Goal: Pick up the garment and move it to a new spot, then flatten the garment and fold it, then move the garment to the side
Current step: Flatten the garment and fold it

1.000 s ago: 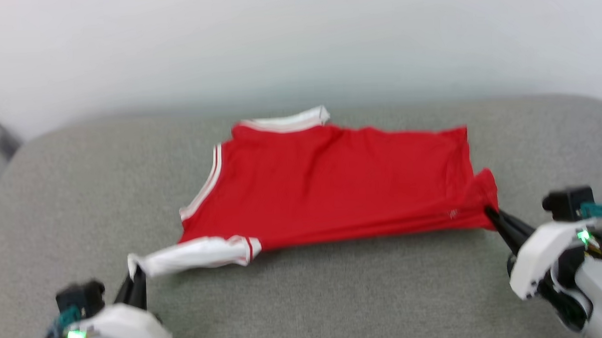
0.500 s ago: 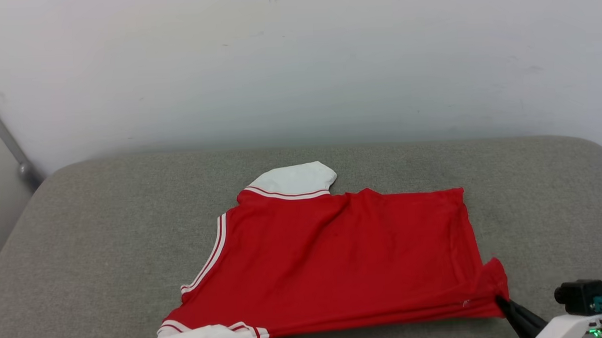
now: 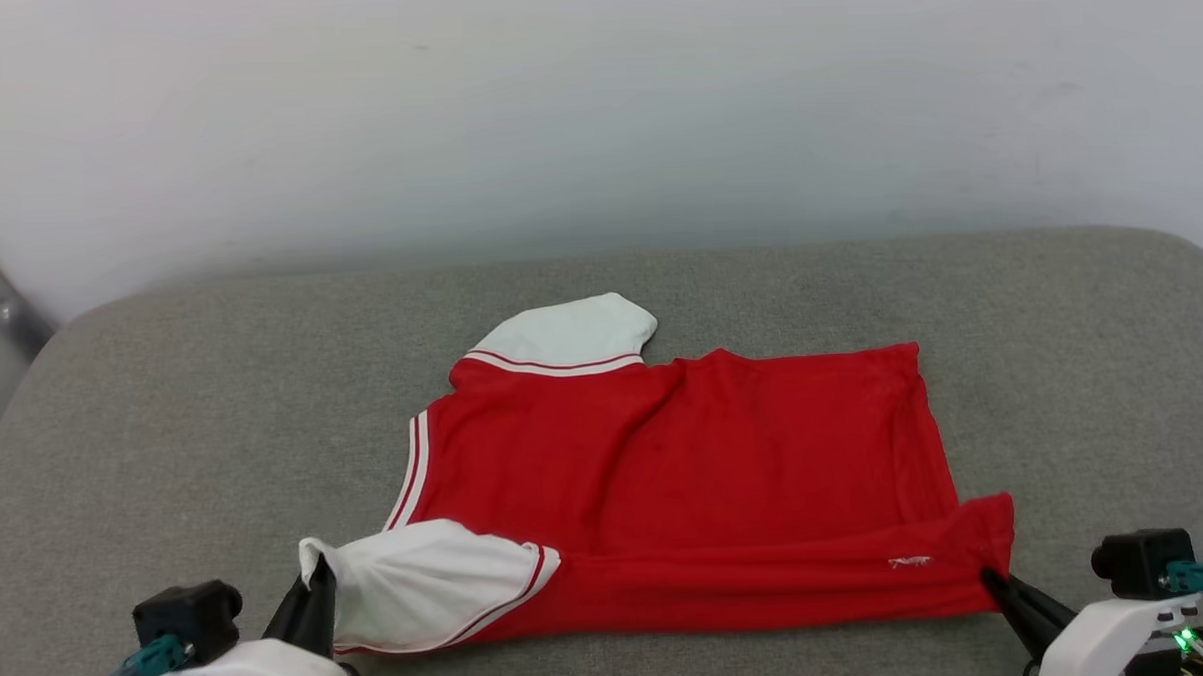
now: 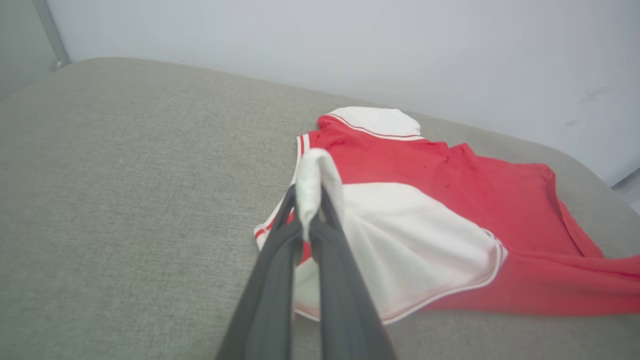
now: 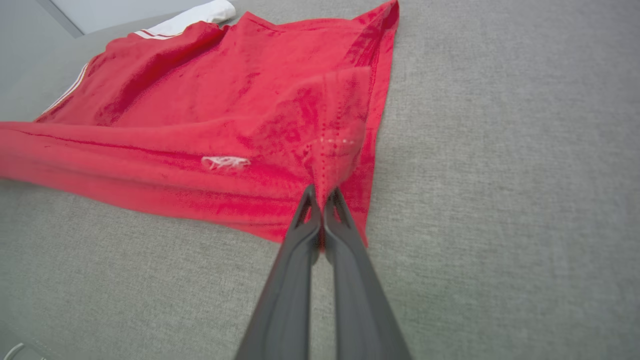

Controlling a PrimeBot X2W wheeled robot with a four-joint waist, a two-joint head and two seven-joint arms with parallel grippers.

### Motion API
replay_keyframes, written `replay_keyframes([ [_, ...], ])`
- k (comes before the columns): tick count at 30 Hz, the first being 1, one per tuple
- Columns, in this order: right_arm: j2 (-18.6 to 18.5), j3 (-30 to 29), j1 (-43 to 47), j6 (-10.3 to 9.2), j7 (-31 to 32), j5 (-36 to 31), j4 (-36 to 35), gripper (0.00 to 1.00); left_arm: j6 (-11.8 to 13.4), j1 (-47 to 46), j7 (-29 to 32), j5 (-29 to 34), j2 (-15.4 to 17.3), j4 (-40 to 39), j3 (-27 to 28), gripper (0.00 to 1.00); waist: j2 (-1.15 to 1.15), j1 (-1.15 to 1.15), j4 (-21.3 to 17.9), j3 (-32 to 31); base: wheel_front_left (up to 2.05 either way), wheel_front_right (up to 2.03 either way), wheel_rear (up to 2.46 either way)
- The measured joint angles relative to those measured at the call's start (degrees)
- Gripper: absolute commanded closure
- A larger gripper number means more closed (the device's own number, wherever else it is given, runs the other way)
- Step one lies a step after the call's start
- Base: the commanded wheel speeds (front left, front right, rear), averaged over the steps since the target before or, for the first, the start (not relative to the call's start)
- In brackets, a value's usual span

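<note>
Backdrop: plain white wall (image 3: 593, 108). Below it, a grey fabric cushion (image 3: 163, 393) with rounded far corners carries everything.

The garment (image 3: 686, 475), red, lies flat on the middle of the cushion, closer to its near edge and well apart from its left and right edges. Nothing lies on it or between it and the arms.

Near sleeve (image 3: 430, 584), white, spread over the red body; far sleeve (image 3: 561, 334) points to the far edge.

Left gripper (image 3: 315, 588): fingers clenched on the near sleeve's cuff. Right gripper (image 3: 990, 577): clamped on the near hem corner.

Metal rail (image 3: 0, 299) beyond the cushion's far-left corner.

Small white mark (image 5: 225, 162) near the hem: too small to read.

Versus one second ago: head view has shifted. The near sleeve, then a thin stretched strip, is now wide and overlaps the body; a folded band runs along the near edge.
</note>
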Motion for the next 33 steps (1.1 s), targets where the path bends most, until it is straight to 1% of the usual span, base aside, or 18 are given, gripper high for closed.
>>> replay_keyframes([
  [6,2.35,-1.66,-2.64,-0.02,3.63,-3.08,-1.67,1.0,-2.1,-7.78,-0.51,0.21,-1.49,6.95,-1.71,1.0,0.0,0.0,-0.77,2.66,0.0,0.0,0.0],
  [10,2.6,-2.57,-5.45,-0.02,4.25,-4.0,-1.78,1.0,-3.94,-12.83,-2.25,0.37,-2.4,11.88,-2.3,1.0,0.0,0.01,-0.81,5.29,0.0,0.0,0.0],
  [17,3.33,-2.26,-8.4,-0.02,4.33,-5.02,2.16,1.0,-6.91,-19.45,-3.19,-0.77,-4.44,22.97,-3.11,1.0,0.0,0.01,-0.48,9.29,0.0,0.0,0.0],
  [18,3.37,-2.14,-8.59,-0.02,4.07,-5.26,2.86,0.93,-7.51,-20.19,-3.24,-1.11,-4.67,24.6,-3.23,1.0,0.0,0.01,-0.44,9.58,0.0,0.0,0.0],
  [19,3.44,-1.91,-8.71,-0.02,3.78,-5.47,3.55,0.75,-7.98,-20.93,-3.27,-1.38,-4.92,26.25,-3.22,0.92,0.0,0.01,-0.41,9.81,0.0,0.0,0.0],
  [20,3.46,-1.77,-8.86,-0.02,3.46,-5.57,4.35,0.62,-8.37,-21.62,-3.31,-1.7,-5.21,27.73,-3.35,0.68,0.0,0.01,-0.39,10.0,0.0,0.0,0.0],
  [21,3.49,-1.51,-9.17,-0.02,3.14,-5.54,5.12,0.51,-8.92,-22.31,-3.14,-2.14,-5.5,29.32,-3.35,0.55,0.0,0.01,-0.4,10.15,0.0,0.0,0.0],
  [22,3.64,-1.25,-9.55,-0.02,2.81,-5.39,5.7,0.19,-9.46,-23.0,-2.93,-2.49,-5.75,30.61,-3.53,0.31,0.0,0.01,-0.44,10.25,0.0,0.0,0.0],
  [23,3.81,-1.02,-9.87,-0.02,2.74,-5.25,6.24,0.0,-9.92,-23.65,-2.88,-2.68,-5.9,31.98,-3.54,0.0,0.0,0.01,-0.48,10.35,0.0,0.0,0.0],
  [25,3.94,-0.22,-10.34,-0.02,2.29,-4.94,7.4,0.0,-10.85,-25.0,-2.74,-3.45,-6.2,34.34,-3.47,0.0,0.0,0.01,-0.58,10.5,0.0,0.0,0.0],
  [29,3.75,1.59,-10.86,-0.02,0.78,-4.27,8.58,0.0,-11.8,-26.59,-3.69,-4.47,-6.44,38.25,-2.91,0.0,0.0,0.01,-0.84,9.84,0.0,0.0,0.0],
  [33,3.03,2.3,-10.4,-0.02,-3.46,-4.53,7.32,0.0,-12.59,-26.68,-3.85,-5.48,-6.13,41.46,-2.6,0.0,0.0,0.0,-1.11,7.85,0.0,0.0,0.0],
])
